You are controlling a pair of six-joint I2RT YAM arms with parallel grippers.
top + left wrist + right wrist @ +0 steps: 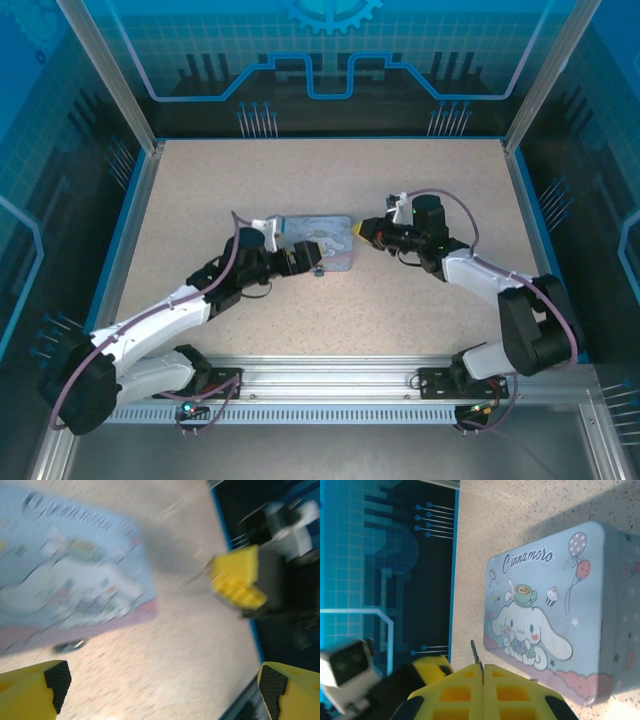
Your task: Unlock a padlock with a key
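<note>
The padlock point(318, 271) is a tiny dark piece on the table at the near edge of the pale blue cartoon tin point(318, 238). In the blurred left wrist view the padlock point(70, 645) is a dark silvery smear just below the tin point(70, 575). My left gripper point(312, 262) is moving, open, well above it, with bare table between its fingers point(55, 680). My right gripper point(360, 232) is at the tin's right end, shut on the key point(476, 655), whose thin dark blade sticks out past the yellow fingertips point(465, 680) towards the tin point(555, 605).
Blue-edged walls point(130, 200) ring the speckled table point(420, 300). The two grippers are close together at the tin, and the right one point(237, 577) faces the left wrist camera. The arm bases sit on a rail point(330, 380) at the near edge.
</note>
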